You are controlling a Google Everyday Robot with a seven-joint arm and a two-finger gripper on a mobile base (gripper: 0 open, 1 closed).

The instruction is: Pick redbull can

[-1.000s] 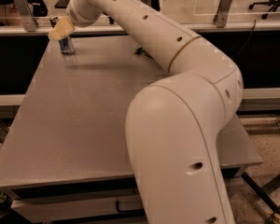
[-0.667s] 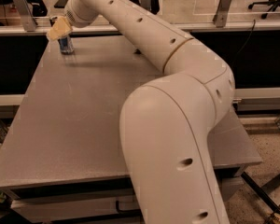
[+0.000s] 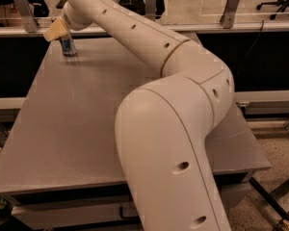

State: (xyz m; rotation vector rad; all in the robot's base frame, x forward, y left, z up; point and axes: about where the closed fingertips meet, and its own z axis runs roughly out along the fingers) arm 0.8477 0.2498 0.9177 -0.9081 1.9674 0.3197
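— Pincer (image 3: 58, 31) first: where do we find it in the camera view?
— At the far left corner of the desk (image 3: 72, 129), a tan, blocky tip on the end of the arm (image 3: 183, 76), right at the top of the redbull can (image 3: 68, 47). We cannot tell whether it is open or closed.
— And the can?
— Slim, upright and metal, showing blue and silver. It stands on the desk's flat, matte grey top, near the back edge.
— What do we make of the arm?
— Smooth cream shells, rounded, dotted with small dark holes. Its bulky elbow fills our foreground.
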